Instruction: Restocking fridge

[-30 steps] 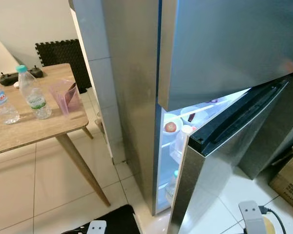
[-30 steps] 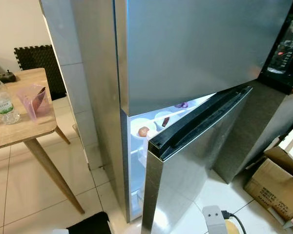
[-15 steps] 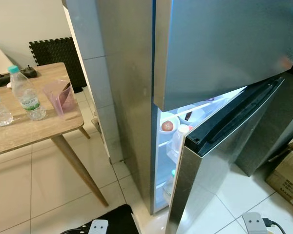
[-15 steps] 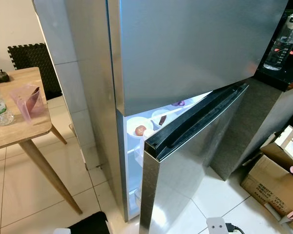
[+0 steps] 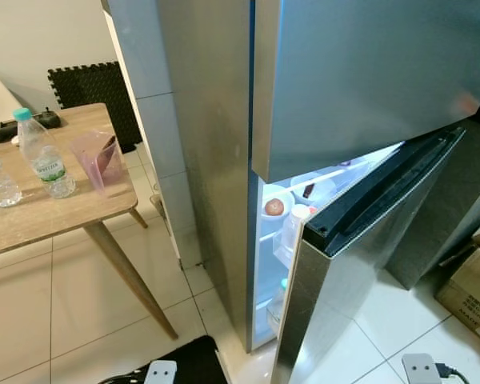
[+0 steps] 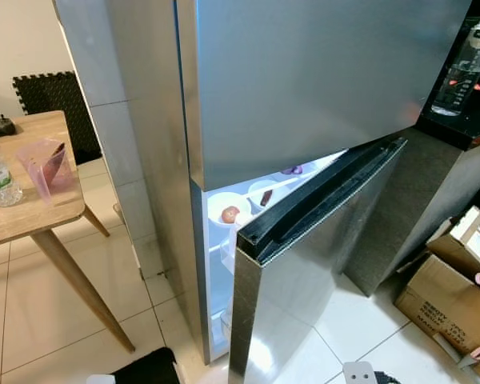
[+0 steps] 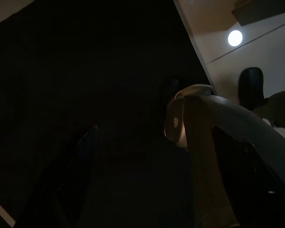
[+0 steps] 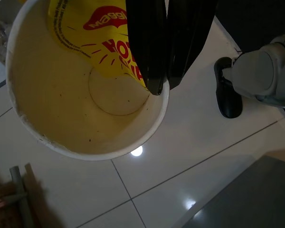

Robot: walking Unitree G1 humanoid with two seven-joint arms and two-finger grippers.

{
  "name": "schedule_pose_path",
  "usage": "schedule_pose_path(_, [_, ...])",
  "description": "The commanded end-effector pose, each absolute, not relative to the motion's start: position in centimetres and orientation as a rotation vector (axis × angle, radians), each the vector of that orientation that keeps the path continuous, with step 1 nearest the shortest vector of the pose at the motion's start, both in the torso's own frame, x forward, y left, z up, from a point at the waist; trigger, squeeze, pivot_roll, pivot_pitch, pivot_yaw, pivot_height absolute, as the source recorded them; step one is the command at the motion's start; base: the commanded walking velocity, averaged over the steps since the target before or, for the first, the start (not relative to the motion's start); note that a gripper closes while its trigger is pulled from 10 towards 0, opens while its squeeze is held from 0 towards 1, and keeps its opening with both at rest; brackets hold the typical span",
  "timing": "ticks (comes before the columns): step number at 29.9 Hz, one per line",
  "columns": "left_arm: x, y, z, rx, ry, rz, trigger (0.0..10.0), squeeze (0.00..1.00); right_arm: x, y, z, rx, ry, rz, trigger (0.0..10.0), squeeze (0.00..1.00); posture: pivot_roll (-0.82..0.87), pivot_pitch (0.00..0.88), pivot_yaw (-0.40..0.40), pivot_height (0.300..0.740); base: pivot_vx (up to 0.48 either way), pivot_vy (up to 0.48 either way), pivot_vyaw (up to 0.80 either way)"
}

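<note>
While the fridge (image 5: 224, 160) stood with its lower door (image 6: 304, 272) ajar, the right gripper (image 8: 162, 71) pinched a cup (image 8: 61, 95) rim; left gripper lost in darkness, state indeterminable.

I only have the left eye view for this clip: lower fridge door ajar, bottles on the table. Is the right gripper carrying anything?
Observer: Yes. In the right wrist view the right gripper is shut on the rim of a cup with a yellow Maggi label.
Operator: Anything inside it?
Observer: It looks empty, just a few specks on the bottom.
Operator: What's to the right of the fridge?
Observer: The right eye view shows a clear bottle standing on a dark counter there.
</note>
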State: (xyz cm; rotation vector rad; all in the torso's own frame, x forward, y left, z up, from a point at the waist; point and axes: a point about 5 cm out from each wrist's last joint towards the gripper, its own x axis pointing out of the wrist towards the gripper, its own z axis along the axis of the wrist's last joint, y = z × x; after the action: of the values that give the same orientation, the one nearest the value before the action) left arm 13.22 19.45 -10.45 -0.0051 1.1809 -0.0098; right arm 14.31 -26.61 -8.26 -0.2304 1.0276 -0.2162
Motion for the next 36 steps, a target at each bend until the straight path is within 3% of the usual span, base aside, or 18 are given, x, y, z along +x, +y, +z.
schedule_pose_path(1, [13.01, 19.27, -10.56, 0.007, 1.196, -0.017, 10.0, 0.00, 13.92, -26.94, -8.31, -0.223, 1.041, -0.234, 10.0, 0.00, -0.07, 0.000, -0.026, 0.740, -0.270, 0.000, 0.00])
schedule_pose_path(36, [13.05, 19.36, -10.53, 0.030, 1.197, -0.029, 10.0, 0.00, 13.35, -27.18, -8.44, -0.229, 1.061, -0.236, 10.0, 0.00, -0.08, 0.000, -0.022, 0.740, -0.289, 0.000, 0.00])
